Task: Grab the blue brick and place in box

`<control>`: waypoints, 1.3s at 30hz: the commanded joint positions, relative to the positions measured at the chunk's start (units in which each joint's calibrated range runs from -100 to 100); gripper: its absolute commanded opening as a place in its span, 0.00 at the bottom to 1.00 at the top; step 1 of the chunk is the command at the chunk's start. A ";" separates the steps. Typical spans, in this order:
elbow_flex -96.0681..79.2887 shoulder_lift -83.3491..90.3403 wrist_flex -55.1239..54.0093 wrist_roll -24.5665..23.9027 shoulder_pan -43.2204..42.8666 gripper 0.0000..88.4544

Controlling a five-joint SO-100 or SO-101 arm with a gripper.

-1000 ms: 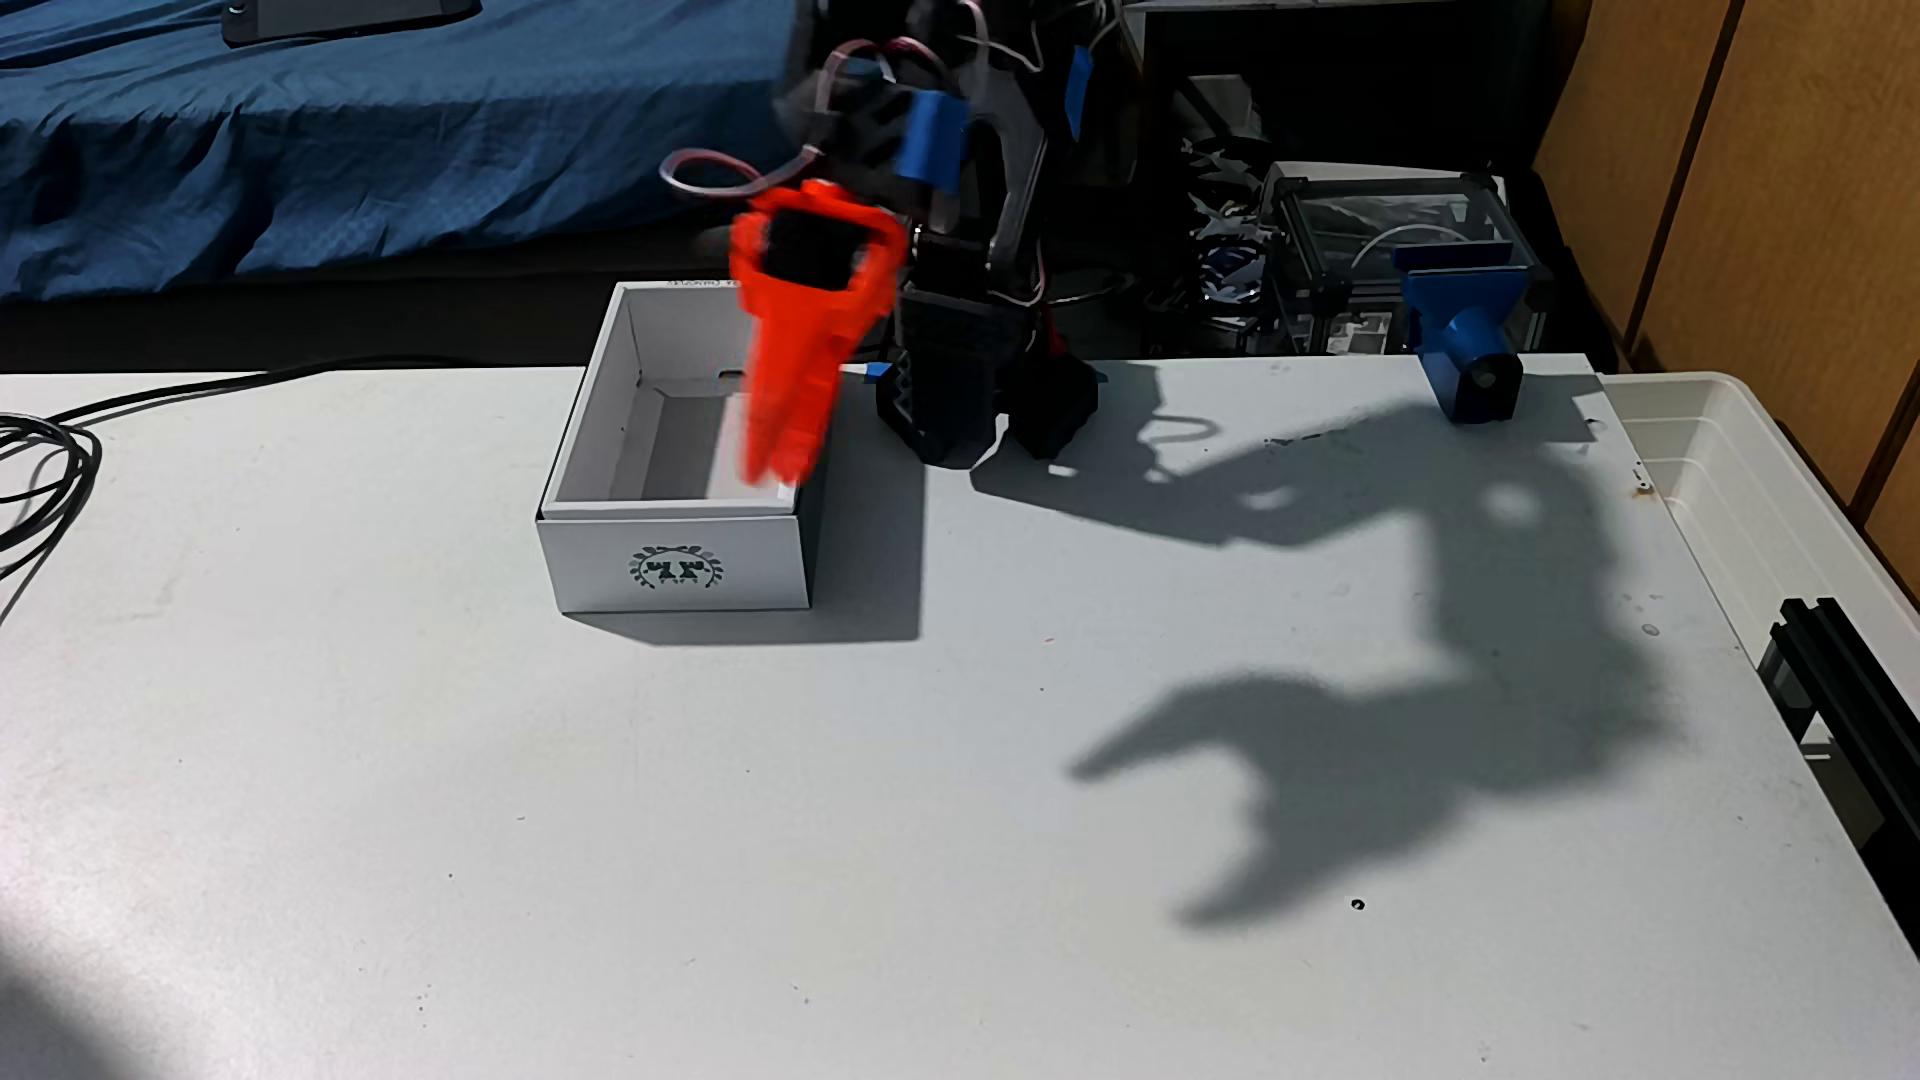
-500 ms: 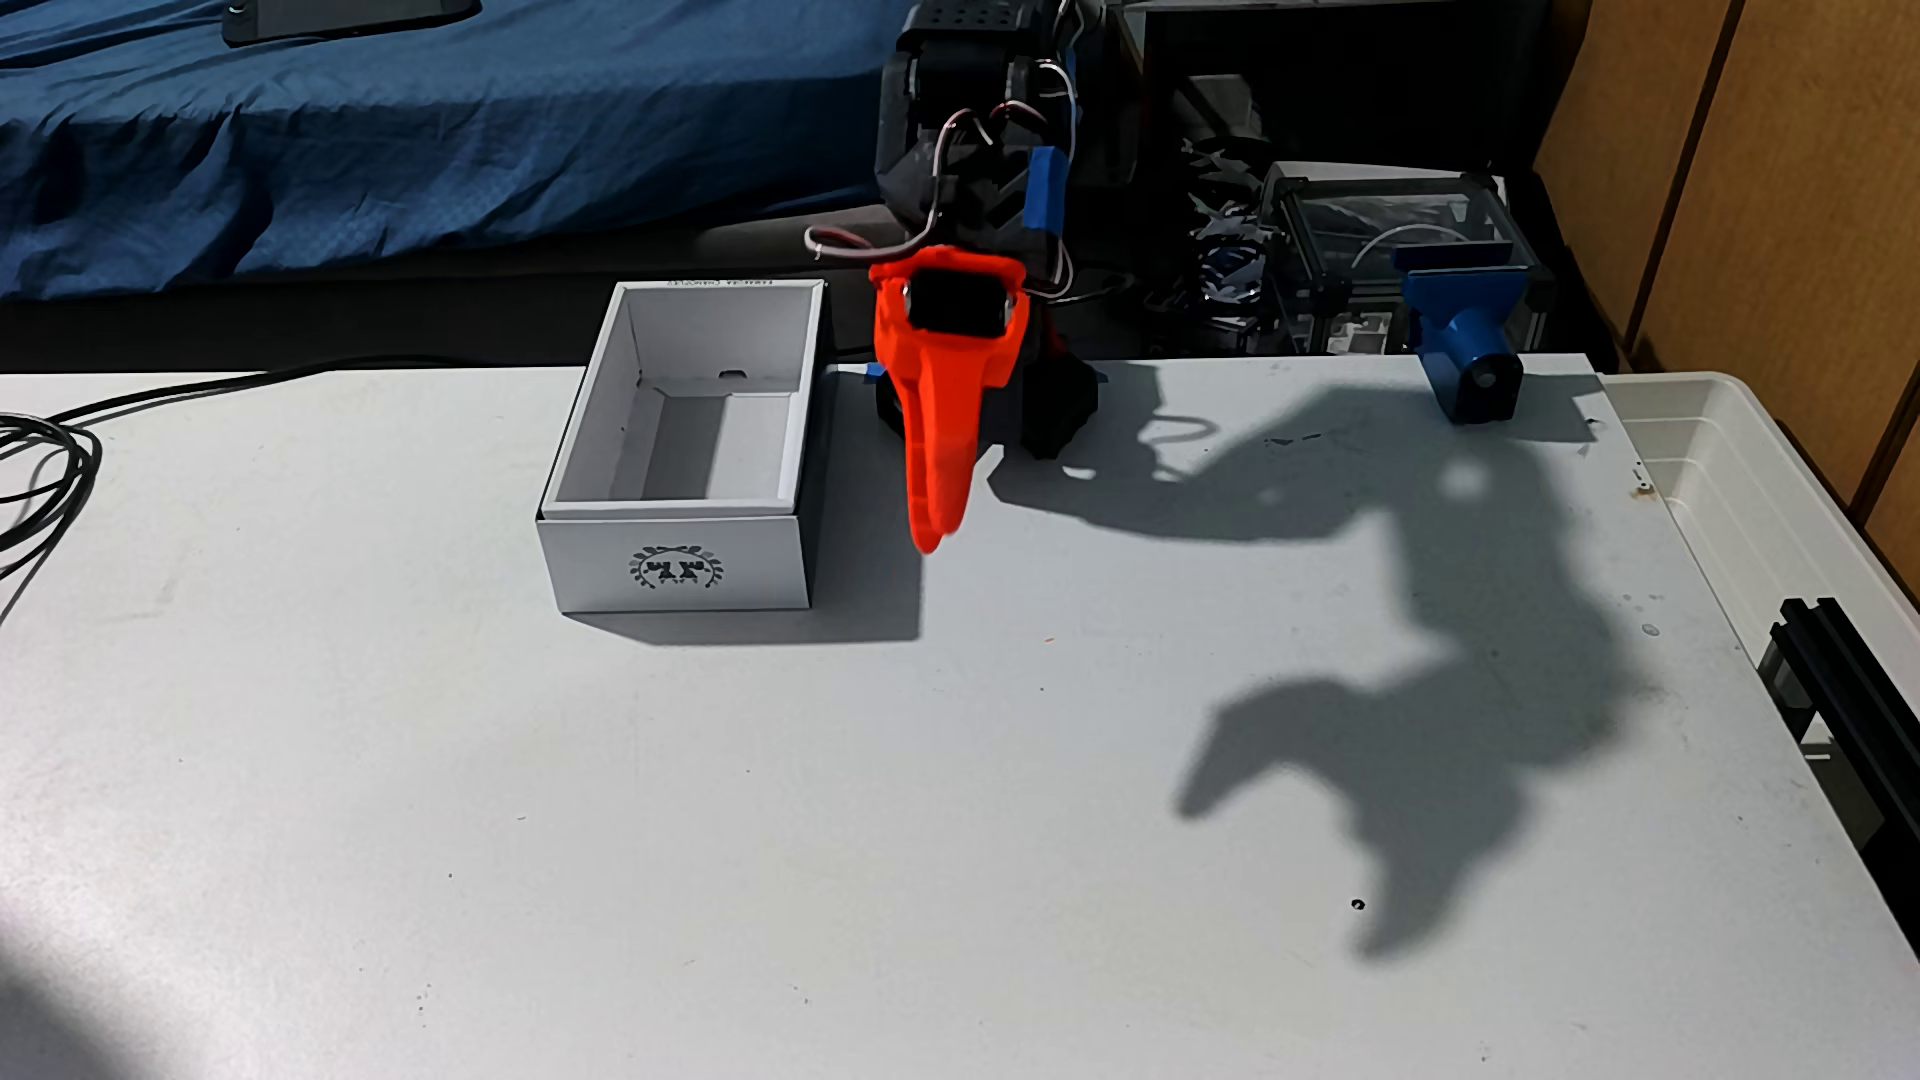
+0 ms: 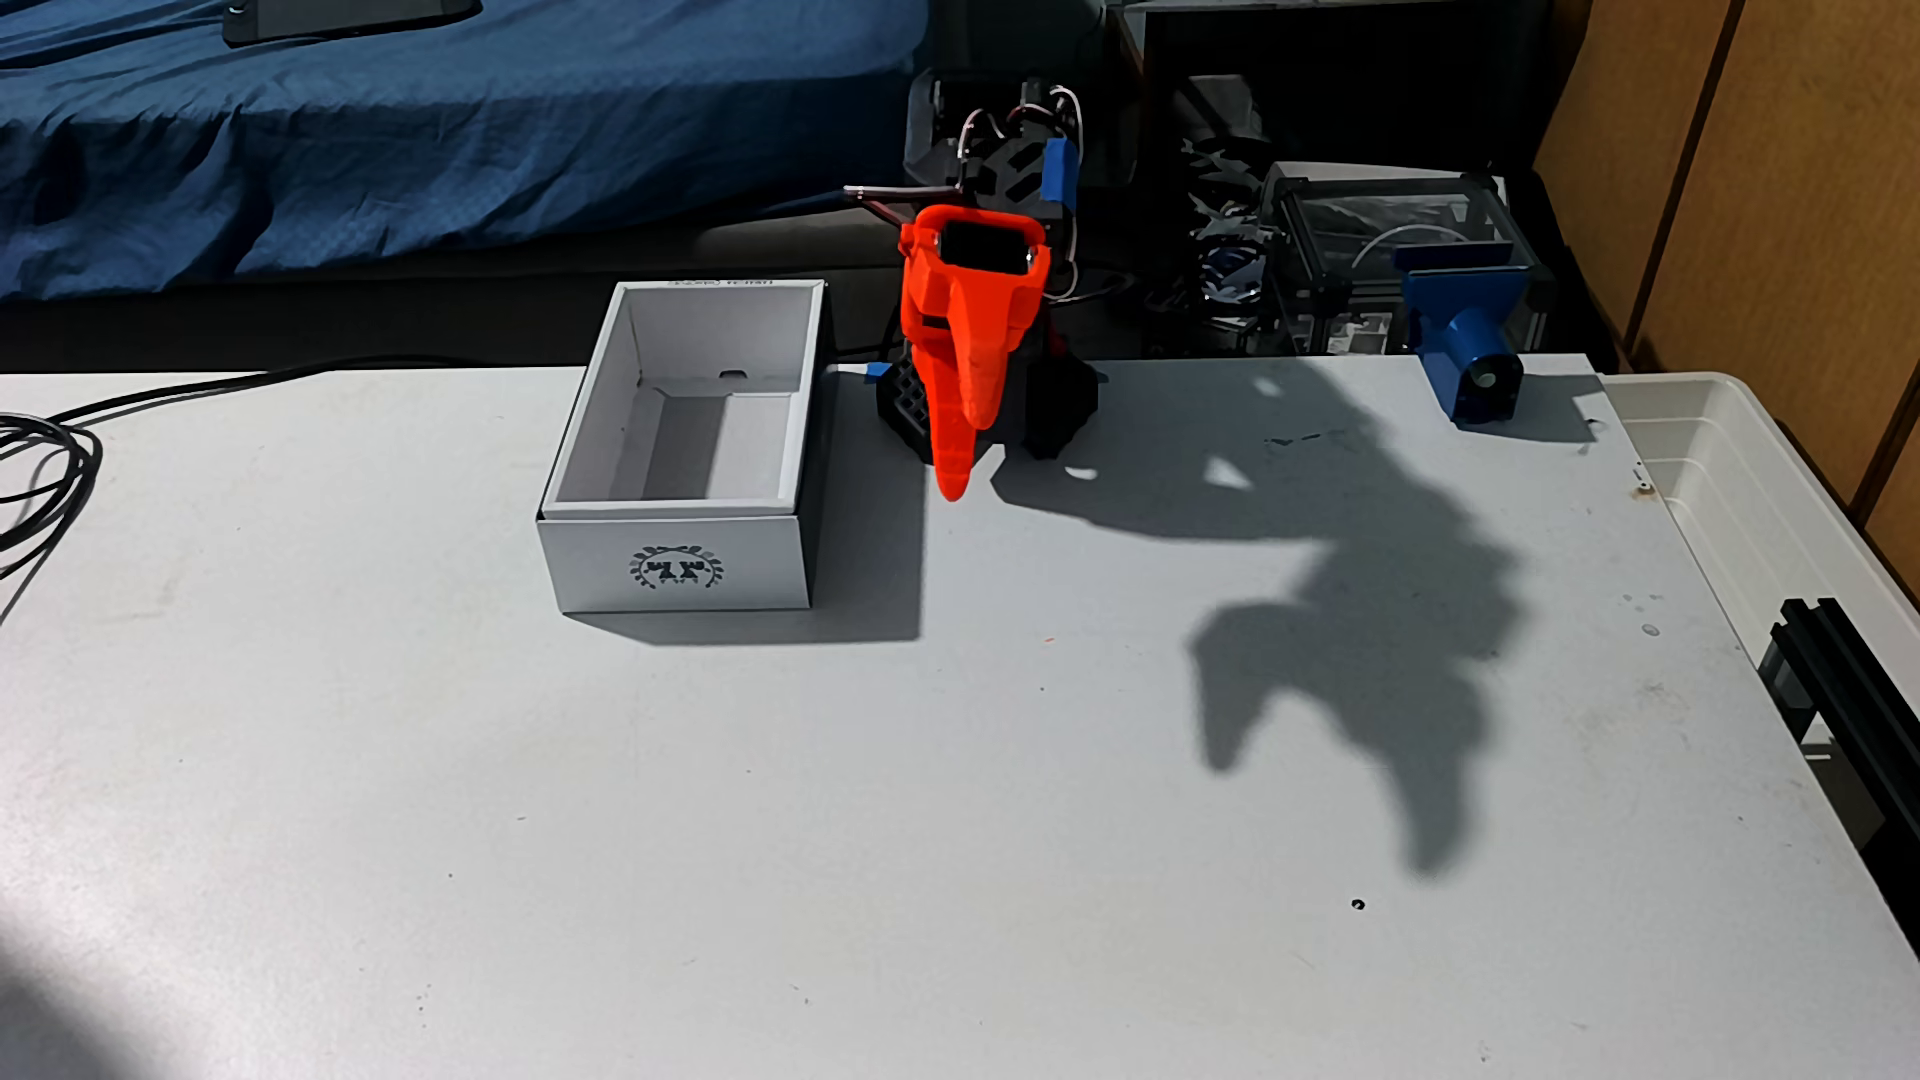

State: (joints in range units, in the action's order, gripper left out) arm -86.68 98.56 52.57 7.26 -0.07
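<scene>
- Your orange hand (image 3: 954,480) hangs point-down just in front of the black arm base (image 3: 914,410), its two fingers part open, holding nothing.
- It sits to the right of the white box (image 3: 675,566) in the fixed view, apart from its right wall and above the desk (image 3: 727,831).
- The blue brick is not to be found on the desk; the near wall hides part of the box floor, so it may well lie there, and the placing looks done.
- If so, fold the arm back slowly, clear of the box rim.
- The blue mount (image 3: 1465,353) at the far right edge is no part of this.
</scene>
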 commanded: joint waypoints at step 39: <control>-8.71 0.67 11.07 -4.76 -2.90 0.01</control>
State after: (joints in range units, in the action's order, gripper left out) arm -95.62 98.99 65.13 3.84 -2.88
